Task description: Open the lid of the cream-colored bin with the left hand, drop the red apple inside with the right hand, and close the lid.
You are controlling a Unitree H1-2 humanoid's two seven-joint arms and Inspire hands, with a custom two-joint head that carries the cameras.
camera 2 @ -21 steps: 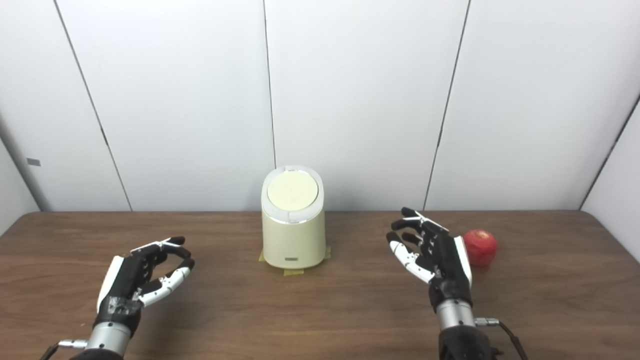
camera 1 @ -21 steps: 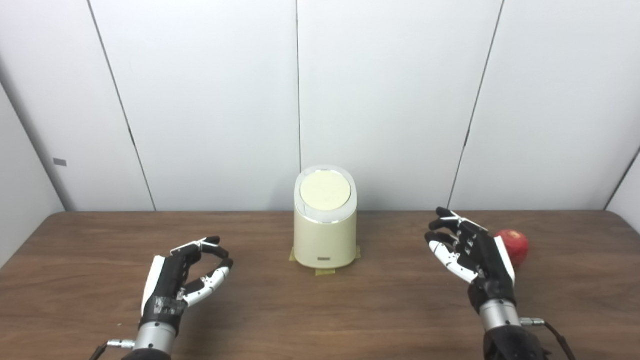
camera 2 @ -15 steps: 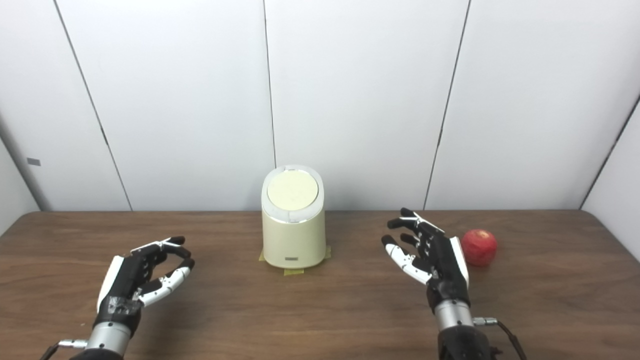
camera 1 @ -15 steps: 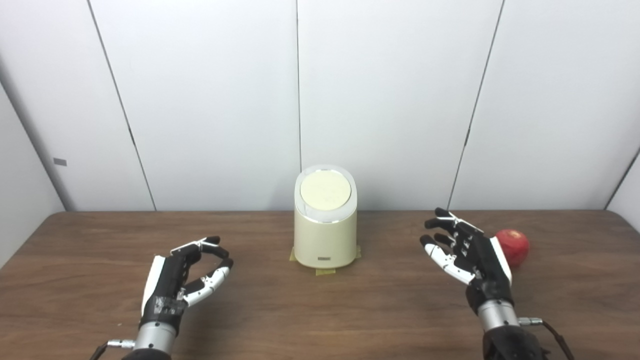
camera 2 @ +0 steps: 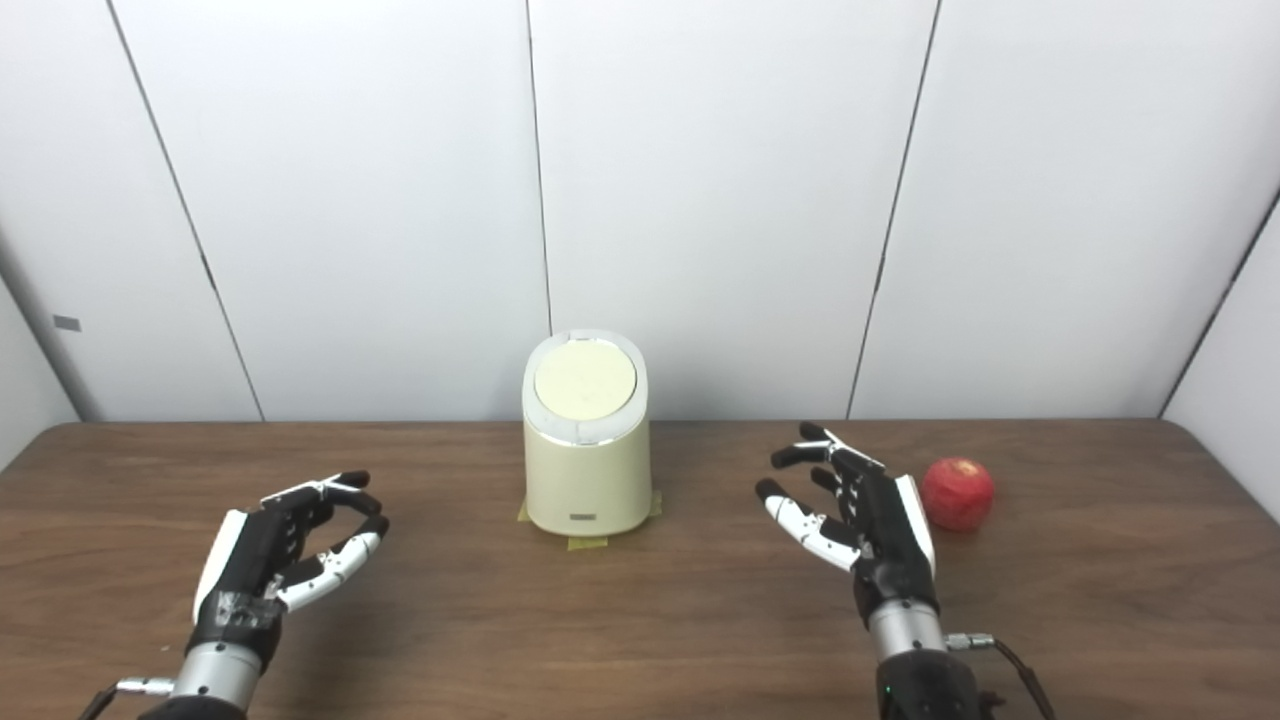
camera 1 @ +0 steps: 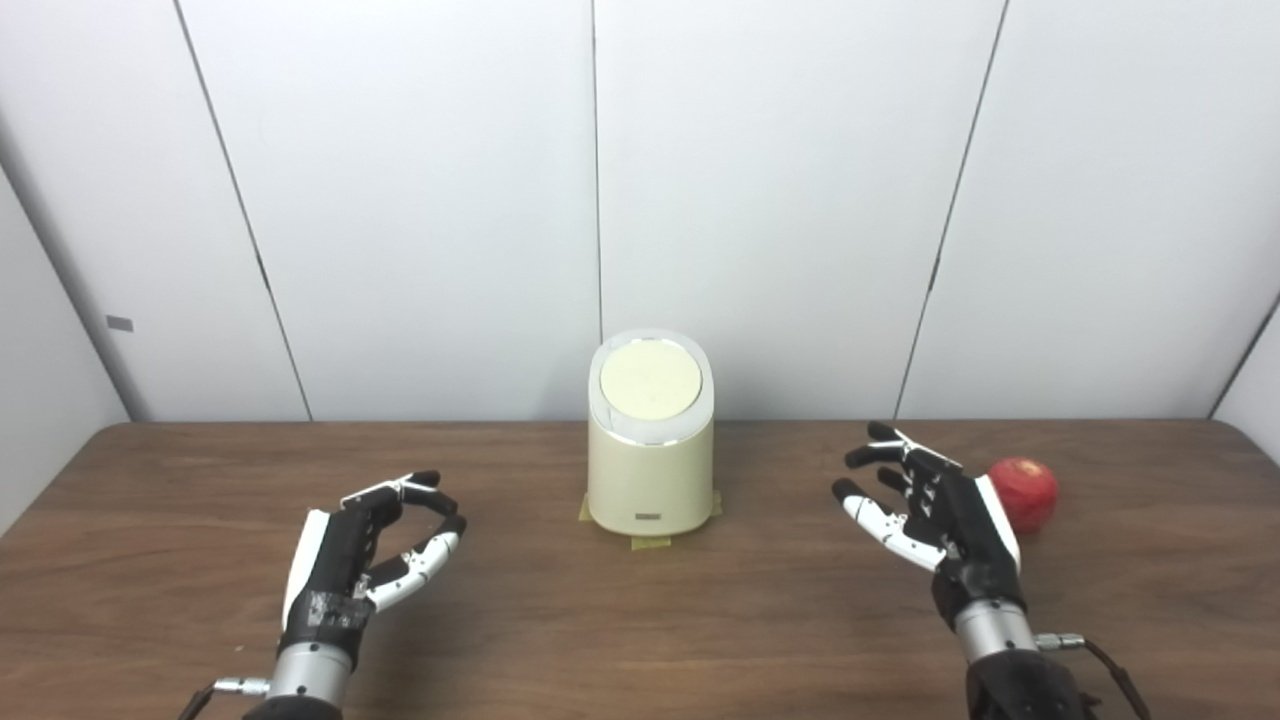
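White panels behind a brown worktop (camera 1: 640, 620). Bin (camera 1: 650, 470) sits mid-back, lid (camera 1: 650, 384) shut. Apple (camera 1: 1024, 493) on the worktop far right. Right robot hand (camera 1: 935, 505) just beside it, fingers spread, empty. Left robot hand (camera 1: 365, 550) loosely curled, holding nothing, well apart from bin.

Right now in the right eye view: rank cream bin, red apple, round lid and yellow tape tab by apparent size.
1. Cream-colored cylindrical bin
2. Its round pale lid, shut on top
3. Round red apple, smaller than the lid
4. Yellow tape tab at the bin's front base

None are close calls.
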